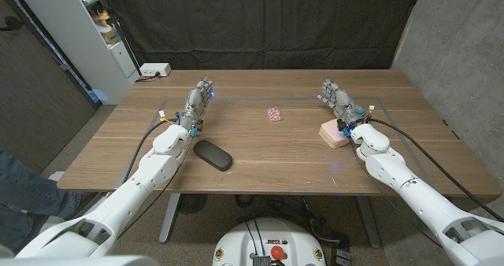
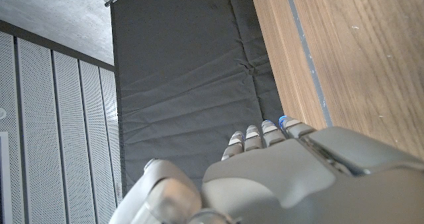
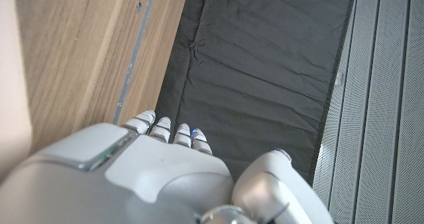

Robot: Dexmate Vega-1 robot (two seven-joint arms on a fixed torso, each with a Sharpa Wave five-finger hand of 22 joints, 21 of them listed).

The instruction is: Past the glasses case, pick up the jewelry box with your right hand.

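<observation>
A pale pink box, likely the jewelry box (image 1: pixel 334 133), sits on the wooden table (image 1: pixel 276 160) at the right. My right hand (image 1: pixel 338 101) is just beyond it and a little to its outer side, fingers extended and holding nothing. In the right wrist view the box's pale edge (image 3: pixel 10 85) runs beside my right hand (image 3: pixel 132 177). The black oval glasses case (image 1: pixel 213 155) lies left of centre, close to my left forearm. My left hand (image 1: pixel 198 101) stands farther back, fingers stretched out with nothing in them; the left wrist view shows its back (image 2: pixel 291 177).
A small pink-and-white patterned object (image 1: pixel 274 114) lies mid-table between the hands. A white power strip (image 1: pixel 153 70) sits on the table's far left corner beside a white shelf (image 1: pixel 102 30). A person's leg in jeans (image 1: pixel 20 189) is at the left edge.
</observation>
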